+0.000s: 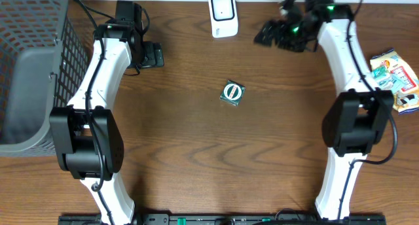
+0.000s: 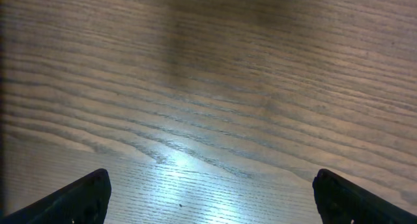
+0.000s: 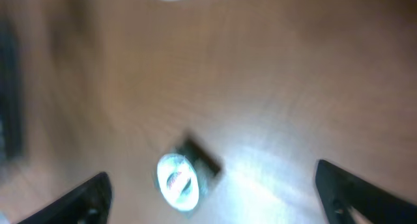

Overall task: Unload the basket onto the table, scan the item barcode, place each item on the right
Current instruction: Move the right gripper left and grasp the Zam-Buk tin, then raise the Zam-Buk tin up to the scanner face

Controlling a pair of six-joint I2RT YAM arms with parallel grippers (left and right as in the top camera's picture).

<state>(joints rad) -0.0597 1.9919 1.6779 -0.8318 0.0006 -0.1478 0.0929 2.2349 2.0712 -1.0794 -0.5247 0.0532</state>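
Left arm: extended toward table (image 1: 196, 153) far-left corner, left gripper (image 1: 154, 55) wide, empty.
Right arm: reaching far edge, right gripper (image 1: 267, 34) wide, empty.
Item (image 1: 232, 94): table centre.

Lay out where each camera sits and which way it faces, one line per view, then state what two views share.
Overhead: fixed above, facing straight down on the wooden table; both arms, left gripper, right gripper, green item, white scanner.
Left wrist: on the left arm, facing down at bare wood; own fingertips in the lower corners.
Right wrist: on the right arm, blurred, facing down at the green item; own fingertips in the lower corners.
Shared: overhead and right wrist both show the green item.
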